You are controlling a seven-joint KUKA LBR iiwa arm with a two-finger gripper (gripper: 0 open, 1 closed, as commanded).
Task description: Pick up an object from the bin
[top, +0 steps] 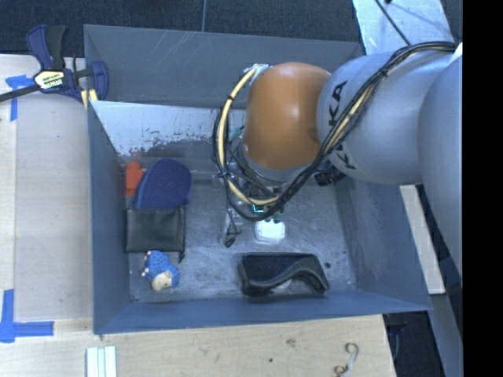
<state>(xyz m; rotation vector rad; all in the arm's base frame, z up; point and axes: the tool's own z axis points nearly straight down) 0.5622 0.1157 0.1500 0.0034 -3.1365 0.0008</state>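
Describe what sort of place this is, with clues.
Probably a robotics lab's grasping test station: a KUKA arm reaches into a grey metal bin of unrelated oddments, like a blue cap and small toy.

Bin (110, 210): scuffed matt grey metal. Blue cap (163, 185): cloth.

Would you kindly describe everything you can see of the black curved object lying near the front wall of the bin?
The black curved object is a long, matt, dark piece, thick at its left end and arching to a narrower right end. It lies flat on the bin floor along the front wall, right of centre. A small white thing sits just behind it, apart.
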